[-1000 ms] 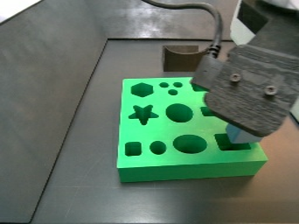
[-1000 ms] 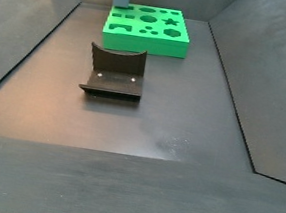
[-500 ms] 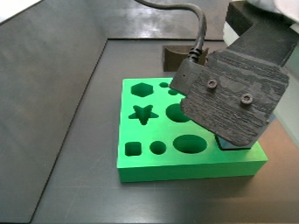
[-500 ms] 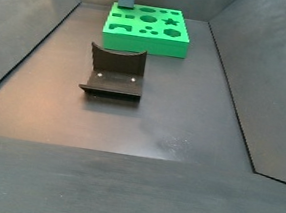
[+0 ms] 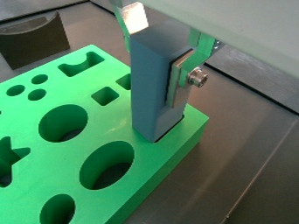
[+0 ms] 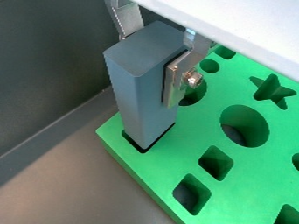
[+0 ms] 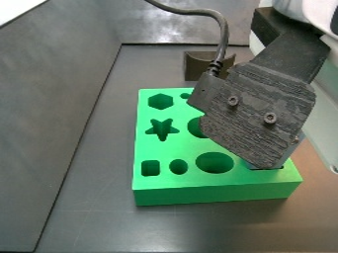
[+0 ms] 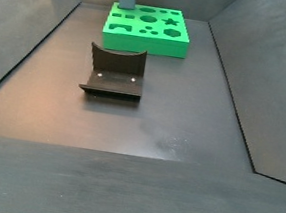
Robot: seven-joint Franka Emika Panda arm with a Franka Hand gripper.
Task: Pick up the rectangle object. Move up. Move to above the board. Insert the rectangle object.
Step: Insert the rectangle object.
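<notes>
You've got the small light blue matte rectangular block [image 5: 155, 83] upright, long axis vertical, clamped between the gripper [image 5: 162, 74] fingers [image 5: 181, 77]. Its lower end sits in a cut-out near the corner of the bright green thick slab board [image 5: 176, 171]; other holes w/ nothing inside. Dark floor [image 5: 251, 175] open beyond that edge

No readable text anywhere (board, block and claw all unmarked).

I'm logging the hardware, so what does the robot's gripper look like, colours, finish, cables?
The gripper has flat silver metal fingers with a round bolt head. In a side view its body is a dark grey textured housing with small round screws, and a black cable curves into it.
</notes>
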